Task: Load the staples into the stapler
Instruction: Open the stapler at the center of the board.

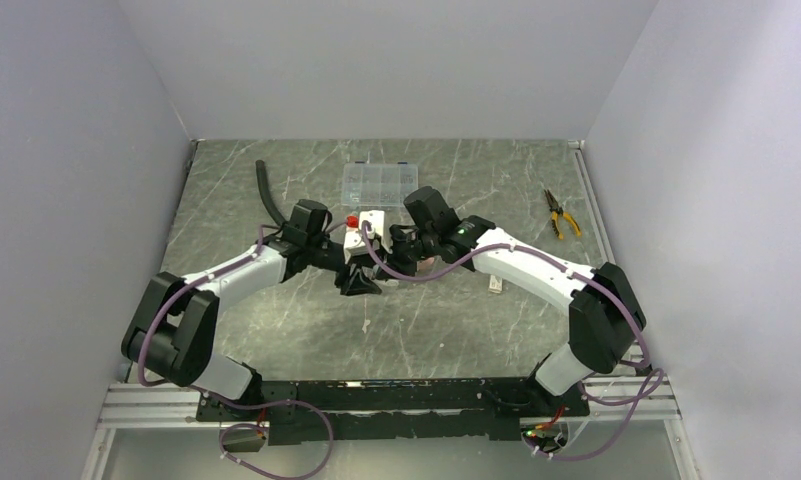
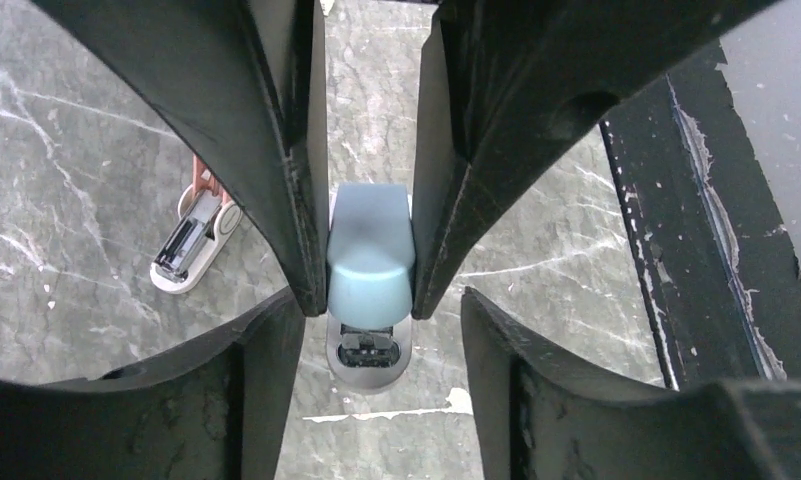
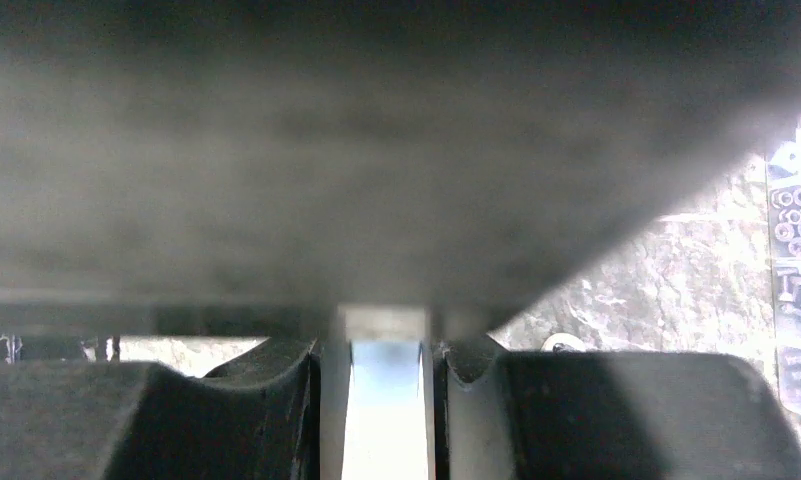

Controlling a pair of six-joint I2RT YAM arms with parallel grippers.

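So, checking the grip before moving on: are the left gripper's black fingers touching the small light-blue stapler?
Not touching. The left wrist view shows both of its black fingers clear of the sides of the light-blue stapler, a gap visible on either side.

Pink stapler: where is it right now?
In the left wrist view the pink stapler lies open on the marble table, left of the left tool, which straddles a blue stapler.

A small blue-grey plastic stapler [image 2: 369,290] sits between the left end effector's fingers [image 2: 276,180]; a pink-and-white mini stapler [image 2: 194,240] lies on the table [image 2: 66,200], to its left in the wrist view.
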